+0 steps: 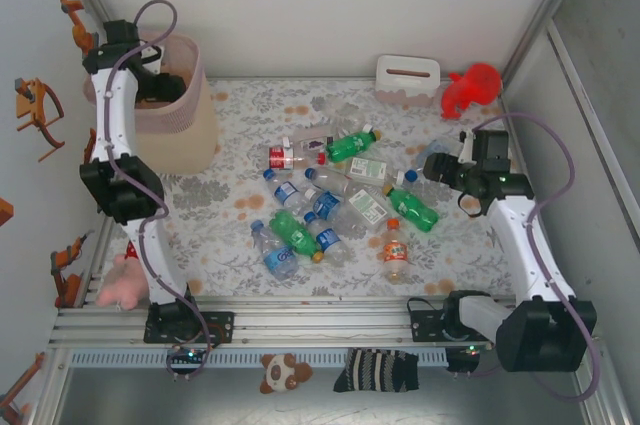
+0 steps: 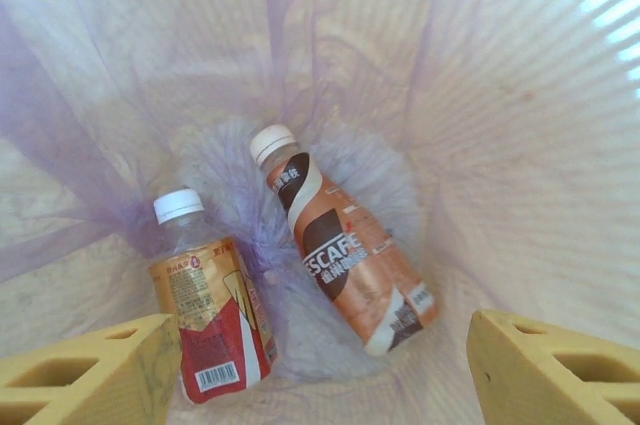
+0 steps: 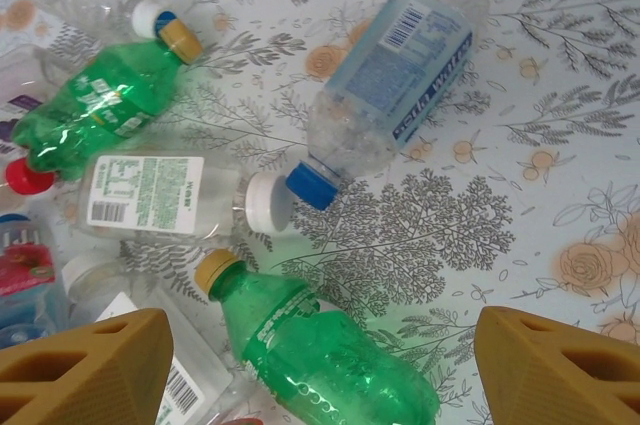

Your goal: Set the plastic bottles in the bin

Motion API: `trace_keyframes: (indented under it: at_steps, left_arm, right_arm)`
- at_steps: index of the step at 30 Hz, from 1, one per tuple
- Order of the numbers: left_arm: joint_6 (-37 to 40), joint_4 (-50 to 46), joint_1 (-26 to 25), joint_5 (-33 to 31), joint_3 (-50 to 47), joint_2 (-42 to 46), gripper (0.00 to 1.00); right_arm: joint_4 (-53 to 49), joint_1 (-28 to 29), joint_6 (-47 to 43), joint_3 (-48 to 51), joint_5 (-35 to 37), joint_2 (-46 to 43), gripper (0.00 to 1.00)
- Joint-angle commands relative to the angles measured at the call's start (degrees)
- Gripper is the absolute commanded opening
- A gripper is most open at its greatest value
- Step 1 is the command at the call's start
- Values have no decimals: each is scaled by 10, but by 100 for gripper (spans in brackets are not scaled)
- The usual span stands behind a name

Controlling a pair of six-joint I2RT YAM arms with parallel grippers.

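Note:
The bin (image 1: 192,133) stands at the far left, lined with a light purple bag (image 2: 500,95). My left gripper (image 1: 158,81) hangs over its mouth, open (image 2: 320,375) with nothing between its fingers. Two bottles lie at the bin's bottom: a brown coffee bottle (image 2: 345,245) and a red-and-gold-labelled one (image 2: 205,310). Several plastic bottles (image 1: 330,200) lie scattered mid-table. My right gripper (image 1: 438,167) hovers open (image 3: 320,375) above a clear blue-capped bottle, which lies below its fingers, untouched. Near it lie a green bottle and a white-capped one (image 3: 160,195).
A white tissue box (image 1: 407,80) and a red toy (image 1: 472,88) sit at the back right. A pink plush (image 1: 125,283) lies by the left arm's base. A striped sock (image 1: 377,370) and a small plush (image 1: 283,372) lie in front of the rail.

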State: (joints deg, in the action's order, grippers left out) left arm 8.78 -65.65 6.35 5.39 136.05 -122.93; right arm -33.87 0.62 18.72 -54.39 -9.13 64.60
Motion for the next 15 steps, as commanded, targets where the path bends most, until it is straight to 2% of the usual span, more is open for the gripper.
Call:
trace_keyframes:
  at_steps: [1,10,15]
  left_arm:
    - [-14,-23,-6,30,-10,59,74]
    - [-18,-17,-21,69,-92,177,74]
    - [-37,42,-21,138,-199,275,74]
  right_arm:
    - [-5,6,54,-28,47,25,78]
    - [-3,40,205,-109,162,164,76]
    - [-8,68,252,-165,229,253,76]
